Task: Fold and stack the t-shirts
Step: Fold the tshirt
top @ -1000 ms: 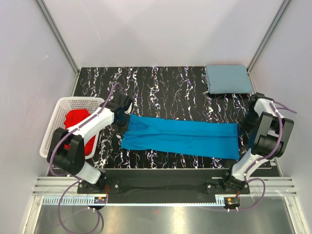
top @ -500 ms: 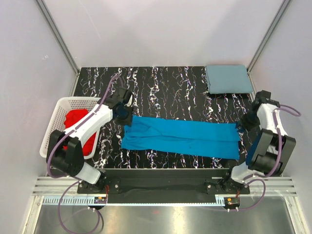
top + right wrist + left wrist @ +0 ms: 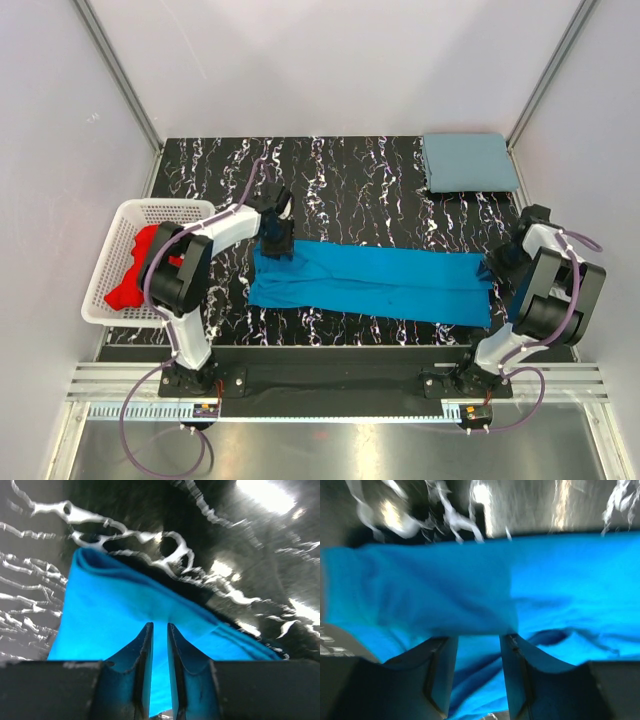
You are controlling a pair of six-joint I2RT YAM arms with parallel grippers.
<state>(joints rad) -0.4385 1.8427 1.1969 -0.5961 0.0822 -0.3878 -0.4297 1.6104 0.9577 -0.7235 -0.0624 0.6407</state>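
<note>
The bright blue t-shirt (image 3: 380, 282) lies folded into a long strip across the front of the table. My left gripper (image 3: 276, 246) hovers over its left end. In the left wrist view the left gripper (image 3: 478, 642) stands open, with the blue t-shirt (image 3: 470, 580) beneath and nothing clamped. My right gripper (image 3: 497, 262) sits at the strip's right end. In the right wrist view the right gripper (image 3: 159, 626) shows a narrow gap between its fingers above the blue t-shirt (image 3: 110, 615). A grey-blue t-shirt (image 3: 468, 162) lies folded at the back right. A red t-shirt (image 3: 130, 280) sits in the basket.
The white lattice basket (image 3: 165, 205) stands at the table's left edge, close to the left arm. Black marbled tabletop (image 3: 350, 180) shows behind the blue strip. Frame posts rise at both back corners.
The left gripper swung right onto the shirt's left end and its jaws opened. The right gripper parted its jaws slightly and shifted a little towards the strip's right end.
</note>
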